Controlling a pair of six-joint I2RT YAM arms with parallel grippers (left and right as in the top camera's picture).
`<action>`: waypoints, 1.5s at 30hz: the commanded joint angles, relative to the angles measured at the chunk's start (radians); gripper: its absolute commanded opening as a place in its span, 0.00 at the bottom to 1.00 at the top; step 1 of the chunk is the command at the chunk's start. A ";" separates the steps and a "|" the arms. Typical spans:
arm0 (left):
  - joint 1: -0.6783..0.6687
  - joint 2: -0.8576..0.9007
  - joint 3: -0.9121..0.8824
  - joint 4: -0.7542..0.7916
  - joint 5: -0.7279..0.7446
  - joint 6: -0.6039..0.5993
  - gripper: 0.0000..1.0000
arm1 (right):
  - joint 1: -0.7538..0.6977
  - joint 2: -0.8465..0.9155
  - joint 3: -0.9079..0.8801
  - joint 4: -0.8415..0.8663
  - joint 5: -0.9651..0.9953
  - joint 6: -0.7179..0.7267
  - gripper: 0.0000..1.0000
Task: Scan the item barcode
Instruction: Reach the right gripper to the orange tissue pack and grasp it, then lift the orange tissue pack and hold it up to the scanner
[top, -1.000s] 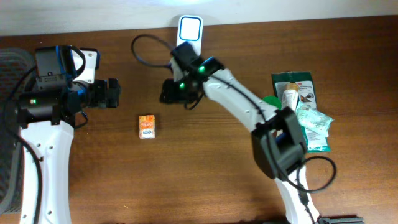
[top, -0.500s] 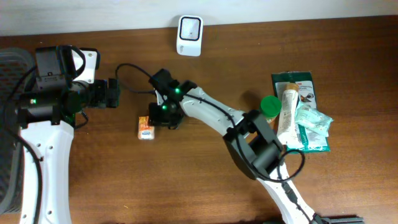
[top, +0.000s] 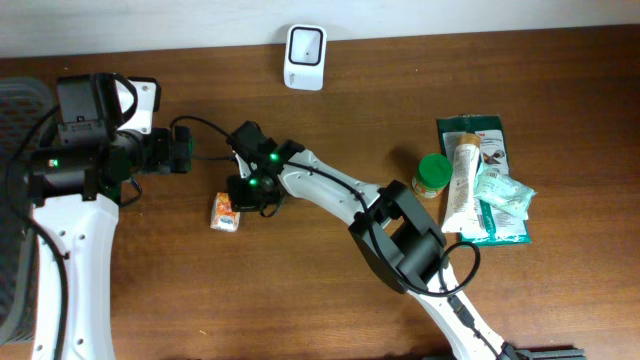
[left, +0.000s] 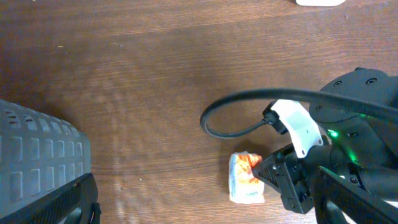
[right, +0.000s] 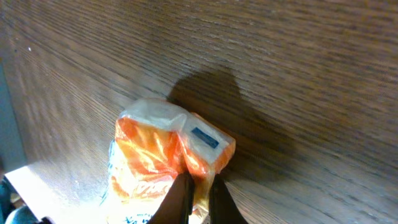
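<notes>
Right gripper (right: 194, 190) pinches tight on the edge of an orange snack packet (top: 225, 212) at the table's (top: 200, 300) 9 o'clock. Left gripper (top: 182, 148) gapes empty at the packet's 11 o'clock.

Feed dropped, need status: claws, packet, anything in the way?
Right claw shut on orange packet, at its edge. Left claw open, empty. White scanner beyond, nothing between.
</notes>
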 joint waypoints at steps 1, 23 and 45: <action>0.004 -0.002 0.008 0.001 -0.003 0.016 0.99 | -0.039 0.010 0.011 -0.076 0.110 -0.060 0.04; 0.004 -0.002 0.008 0.001 -0.003 0.016 0.99 | -0.135 -0.068 0.088 -0.412 0.035 -0.402 0.39; 0.004 -0.002 0.008 0.001 -0.003 0.016 0.99 | -0.162 -0.084 -0.019 -0.369 -0.028 -0.339 0.38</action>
